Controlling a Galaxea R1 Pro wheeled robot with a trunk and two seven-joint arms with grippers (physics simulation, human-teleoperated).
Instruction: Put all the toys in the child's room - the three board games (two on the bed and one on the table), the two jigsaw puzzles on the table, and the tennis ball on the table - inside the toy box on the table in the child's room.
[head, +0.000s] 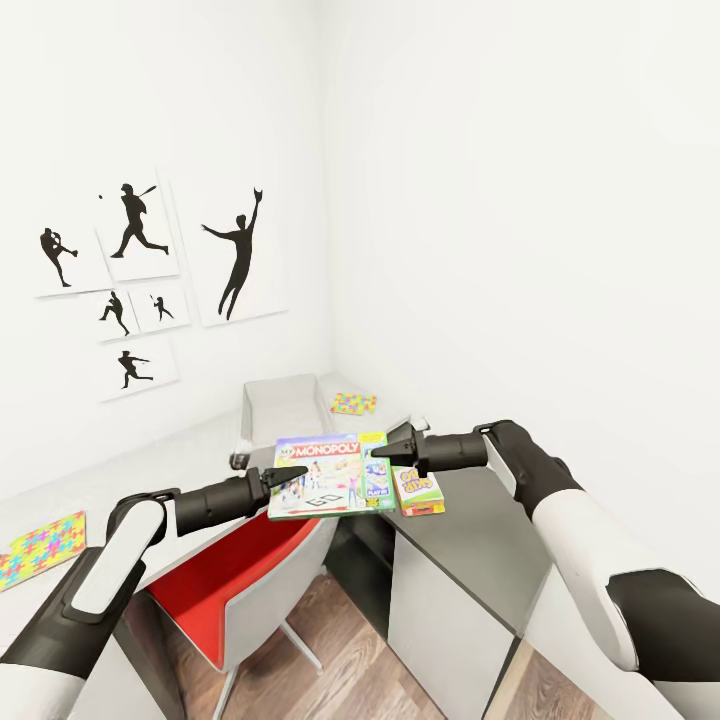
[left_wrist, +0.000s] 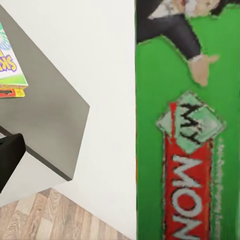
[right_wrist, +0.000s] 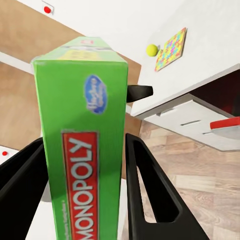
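Board games: 2, the Monopoly box (head: 325, 476) beside the toy box (head: 283, 408), and a smaller card box (head: 418, 490) right of it. Jigsaw puzzles: 2 (head: 353, 403) (head: 42, 549), flanking the toy box. Tennis ball: 1 (right_wrist: 152, 49) (right wrist view). Wall silhouettes (head: 237, 253): 6. Red chair (head: 232, 583): 1.

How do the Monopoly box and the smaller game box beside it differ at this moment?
The Monopoly box is held in the air by the right gripper; the smaller game box lies on the dark cabinet. The Monopoly box is clearly larger and green-edged; the smaller one shows a red edge. Both are flat printed boxes.

red chair (head: 225, 585), dark grey cabinet (head: 470, 545), wood-plank floor (head: 350, 660)
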